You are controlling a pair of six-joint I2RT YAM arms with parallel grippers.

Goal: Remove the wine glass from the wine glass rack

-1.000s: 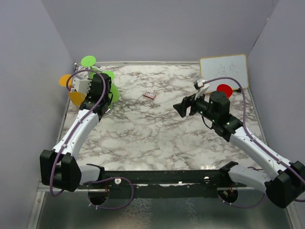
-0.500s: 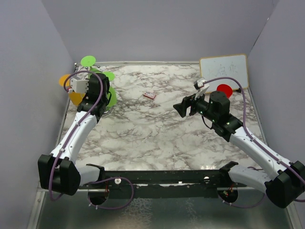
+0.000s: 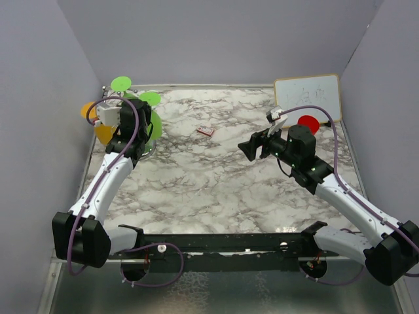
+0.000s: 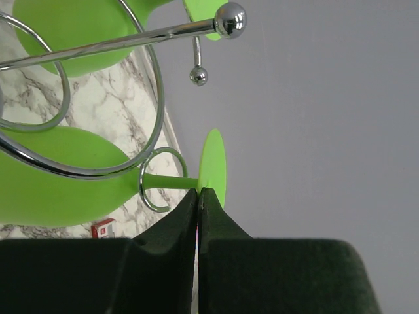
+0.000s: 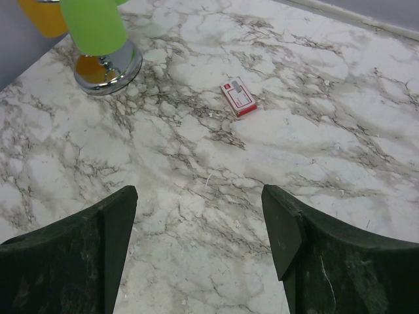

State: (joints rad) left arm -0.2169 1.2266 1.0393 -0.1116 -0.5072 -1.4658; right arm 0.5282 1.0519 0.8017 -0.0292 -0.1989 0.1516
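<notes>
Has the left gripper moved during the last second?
Yes. In the top view, the left gripper has shifted slightly up.

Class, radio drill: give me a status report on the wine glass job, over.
Left gripper: jaws shut, tips by the green wine glass stem. Right gripper: jaws open, holding nothing. Glass hangs on the wine glass rack, stem threaded through its wire loop.

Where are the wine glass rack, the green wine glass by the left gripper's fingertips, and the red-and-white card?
wine glass rack (image 4: 118, 43), left wrist view, on its central post.
green wine glass (image 4: 169, 180), left wrist view, on its stem.
red-and-white card (image 5: 238, 97), right wrist view, on its top face.
</notes>
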